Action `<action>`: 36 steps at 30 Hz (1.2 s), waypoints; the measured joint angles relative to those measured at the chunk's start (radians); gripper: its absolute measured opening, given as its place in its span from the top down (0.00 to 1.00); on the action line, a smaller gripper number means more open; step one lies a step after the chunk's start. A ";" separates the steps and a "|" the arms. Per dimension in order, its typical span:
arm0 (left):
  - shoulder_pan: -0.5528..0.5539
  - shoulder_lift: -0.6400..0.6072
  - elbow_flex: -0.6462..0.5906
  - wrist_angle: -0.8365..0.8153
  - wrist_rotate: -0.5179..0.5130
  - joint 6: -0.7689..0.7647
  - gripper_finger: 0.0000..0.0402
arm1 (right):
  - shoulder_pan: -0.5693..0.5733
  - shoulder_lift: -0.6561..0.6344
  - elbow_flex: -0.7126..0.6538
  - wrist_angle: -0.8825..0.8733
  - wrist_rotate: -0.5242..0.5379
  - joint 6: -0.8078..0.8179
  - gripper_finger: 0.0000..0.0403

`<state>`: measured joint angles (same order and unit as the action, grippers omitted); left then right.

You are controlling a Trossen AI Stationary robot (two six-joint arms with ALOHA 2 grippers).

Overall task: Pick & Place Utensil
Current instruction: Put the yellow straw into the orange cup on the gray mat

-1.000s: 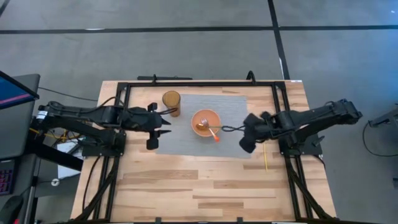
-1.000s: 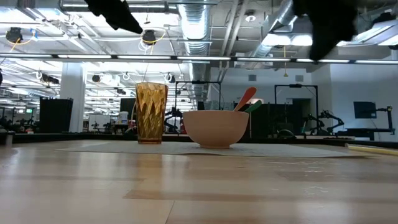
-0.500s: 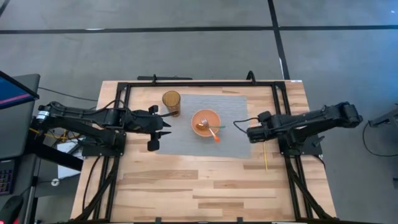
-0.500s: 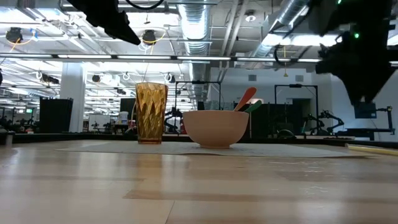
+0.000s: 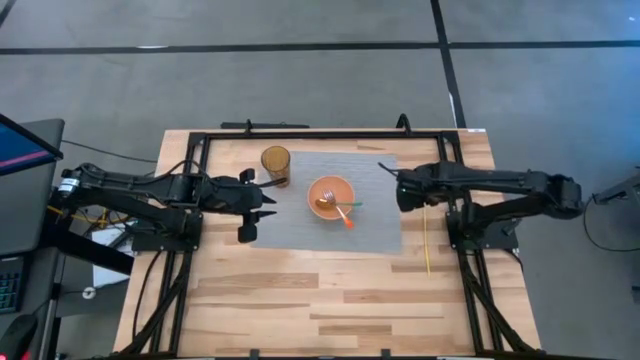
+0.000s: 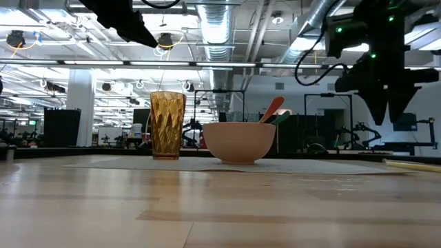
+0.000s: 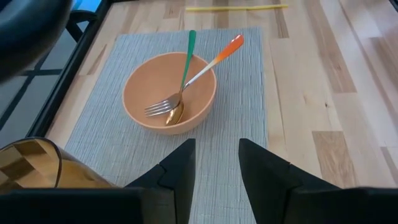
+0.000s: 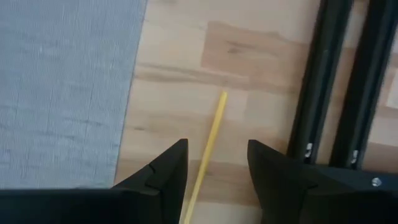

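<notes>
On the pale wood-plank surface lies a grey woven mat, and on it a smooth round peach bowl cradles a metal fork with an orange handle and a green-handled spoon. A faceted amber tumbler stands at the bowl's ten o'clock. The left claw hovers narrowly parted at the bowl's nine o'clock; the right claw, fingers apart and empty, hangs at three o'clock over a thin yellow stick.

Both arms are matte black, built of slim jointed segments with looping black cables, the left gripper and right gripper each ending in two blunt angular dark fingers, with small green lights glowing on one arm's housing.
</notes>
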<state>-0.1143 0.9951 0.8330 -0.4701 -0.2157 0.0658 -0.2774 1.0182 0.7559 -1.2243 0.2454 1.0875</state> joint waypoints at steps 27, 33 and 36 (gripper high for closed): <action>0.000 0.000 0.000 0.000 0.002 0.000 0.69 | -0.167 0.401 -0.061 0.168 -0.138 0.014 0.60; 0.000 0.001 0.000 0.000 -0.001 0.000 0.69 | -0.204 0.490 -0.055 0.196 -0.147 -0.080 0.61; 0.000 0.000 0.001 0.000 -0.001 0.000 0.69 | -0.228 0.511 -0.055 0.205 -0.175 -0.160 0.62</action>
<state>-0.1143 0.9955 0.8337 -0.4700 -0.2165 0.0658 -0.5059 1.5289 0.7009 -1.0190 0.0700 0.9273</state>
